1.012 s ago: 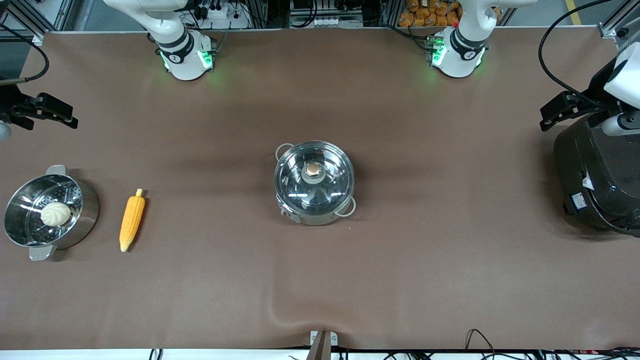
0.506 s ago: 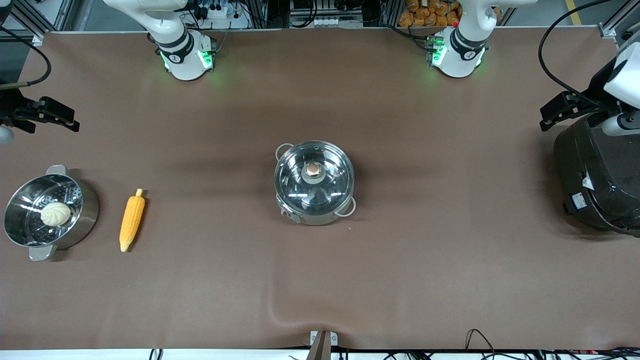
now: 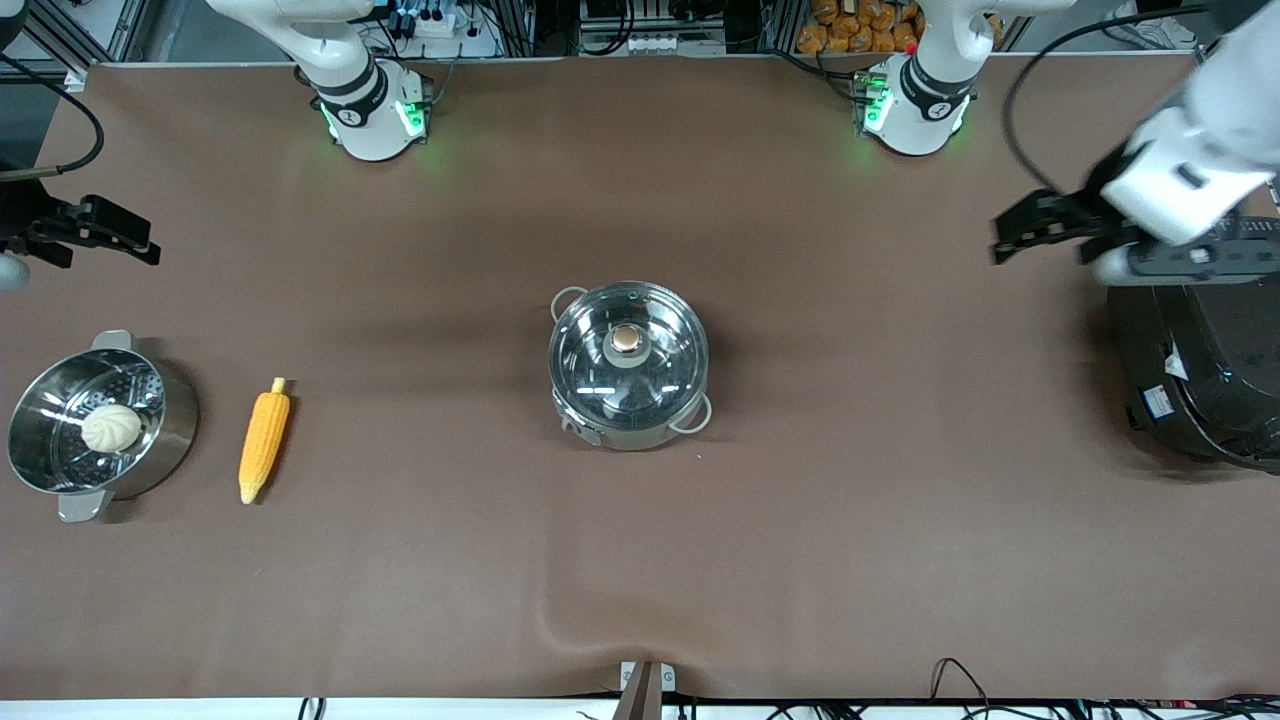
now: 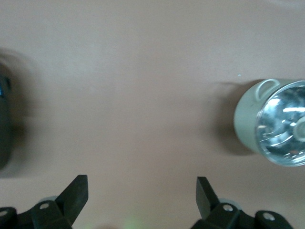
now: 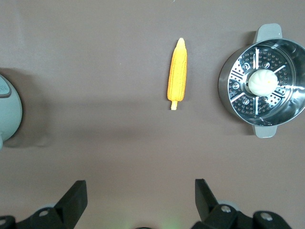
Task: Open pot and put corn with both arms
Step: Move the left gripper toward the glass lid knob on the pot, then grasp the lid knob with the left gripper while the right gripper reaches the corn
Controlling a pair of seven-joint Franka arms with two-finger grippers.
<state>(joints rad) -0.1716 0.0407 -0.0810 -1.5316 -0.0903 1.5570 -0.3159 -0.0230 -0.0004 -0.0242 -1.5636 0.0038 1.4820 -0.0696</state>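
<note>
Centrally placed on desk: lidded pot. Lower left: corn. Released left end effector upper right; released right end effector upper left.

pot: mid-table, lid on it
corn: toward the right arm's end, just beside steamer pot
bun: in steamer pot
cooker: left arm's end

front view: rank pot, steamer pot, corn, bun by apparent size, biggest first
1. steamer pot and pot: look close in width, so I won't rank one over the other.
2. corn: shorter than either pot is wide, and slim.
3. bun: smallest, sitting inside the steamer pot.
</note>
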